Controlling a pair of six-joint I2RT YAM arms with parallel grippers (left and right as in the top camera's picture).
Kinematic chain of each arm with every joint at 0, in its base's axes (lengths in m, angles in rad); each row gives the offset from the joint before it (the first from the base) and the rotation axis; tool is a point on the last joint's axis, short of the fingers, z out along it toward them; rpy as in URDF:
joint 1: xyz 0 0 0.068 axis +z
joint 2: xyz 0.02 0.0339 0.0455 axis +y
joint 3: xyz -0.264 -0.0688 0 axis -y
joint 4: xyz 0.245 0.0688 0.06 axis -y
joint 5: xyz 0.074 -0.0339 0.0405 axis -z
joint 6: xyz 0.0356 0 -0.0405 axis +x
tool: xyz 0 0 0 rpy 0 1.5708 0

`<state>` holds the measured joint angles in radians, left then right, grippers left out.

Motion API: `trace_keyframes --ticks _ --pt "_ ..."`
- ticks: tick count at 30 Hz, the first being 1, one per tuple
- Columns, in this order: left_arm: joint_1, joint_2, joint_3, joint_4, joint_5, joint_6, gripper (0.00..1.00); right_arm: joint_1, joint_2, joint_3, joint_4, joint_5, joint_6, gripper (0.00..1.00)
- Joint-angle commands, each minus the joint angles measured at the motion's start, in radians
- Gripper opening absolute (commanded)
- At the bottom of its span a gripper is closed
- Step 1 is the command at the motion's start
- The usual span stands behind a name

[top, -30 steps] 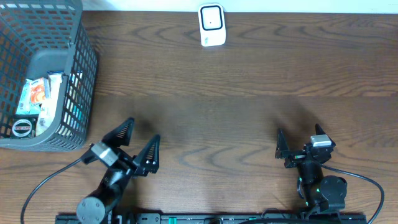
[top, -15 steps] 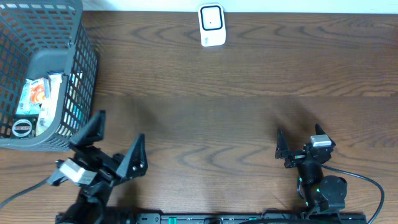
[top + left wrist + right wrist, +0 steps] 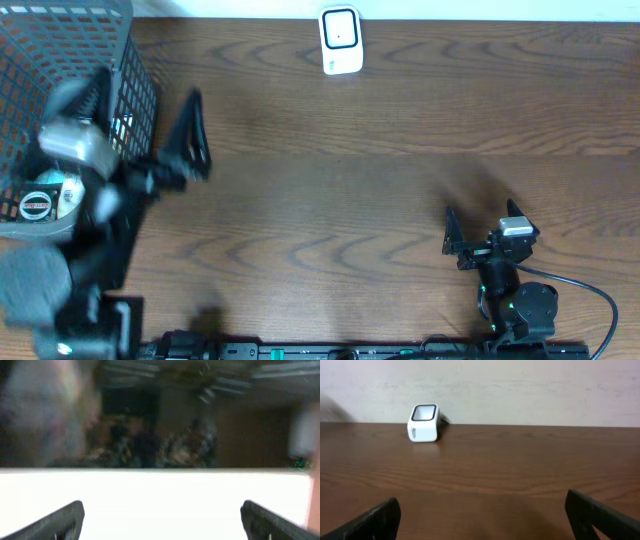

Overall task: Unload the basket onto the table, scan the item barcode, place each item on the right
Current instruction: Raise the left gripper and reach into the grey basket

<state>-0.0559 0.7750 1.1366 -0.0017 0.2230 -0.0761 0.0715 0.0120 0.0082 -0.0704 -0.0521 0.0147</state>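
At the far left, the grey mesh basket (image 3: 35, 45) holds the goods to scan. Past my own arm I can see a round black item (image 3: 37, 205) with a white label, touching a pale packet (image 3: 68, 188). There is print on the white label, but it is too small for me to read, and I cannot find a barcode on either one.

My left gripper (image 3: 145, 100) hangs above the basket's right wall with its jaws spread wide and nothing between them. One finger is over the inside of the basket and the other is outside it, over the table (image 3: 380, 180). The arm is smeared by motion. The left wrist view is too blurred to make out more than my two dark fingertips (image 3: 55, 522) low in the picture, a bright white band and dark clutter above it.

The white barcode scanner (image 3: 340, 40) stands upright at the far edge of the table, in the middle, well apart from both grippers. From the right wrist view it faces me in front of the pale wall (image 3: 520, 385). I can read no writing on its front.

My right gripper (image 3: 480, 225) sits low near the front edge on the right, jaws wide and empty, touching nothing.

Half a second ago my left gripper was just beside the basket's near right corner, well above the table. It has since swung up and over the basket. My right arm, the scanner and the basket have not moved.
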Motion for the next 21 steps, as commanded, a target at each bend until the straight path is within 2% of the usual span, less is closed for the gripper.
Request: trace_keyframes --ticks 1,4,7,10,16,21 --pt "0.002 0.127 0.238 -0.173 -0.275 0.177 0.97 0.006 -0.005 -0.002 -0.003 0.001 0.006 0.99" --pt "0.030 0.290 0.502 -0.455 -0.465 0.212 0.98 0.006 -0.005 -0.002 -0.003 0.001 0.006 0.99" --pt "0.105 0.448 0.736 -0.684 -0.474 0.191 0.98 0.006 -0.005 -0.002 -0.003 0.001 0.006 0.99" --pt "0.217 0.611 0.941 -0.889 -0.446 0.111 0.98 0.006 -0.005 -0.002 -0.003 0.001 0.006 0.99" --pt "0.356 0.706 0.954 -0.945 -0.282 0.011 0.98 0.006 -0.005 -0.002 -0.003 0.001 0.006 0.99" --pt "0.377 0.727 0.933 -0.967 -0.287 0.012 0.97 0.006 -0.005 -0.002 -0.003 0.001 0.006 0.99"
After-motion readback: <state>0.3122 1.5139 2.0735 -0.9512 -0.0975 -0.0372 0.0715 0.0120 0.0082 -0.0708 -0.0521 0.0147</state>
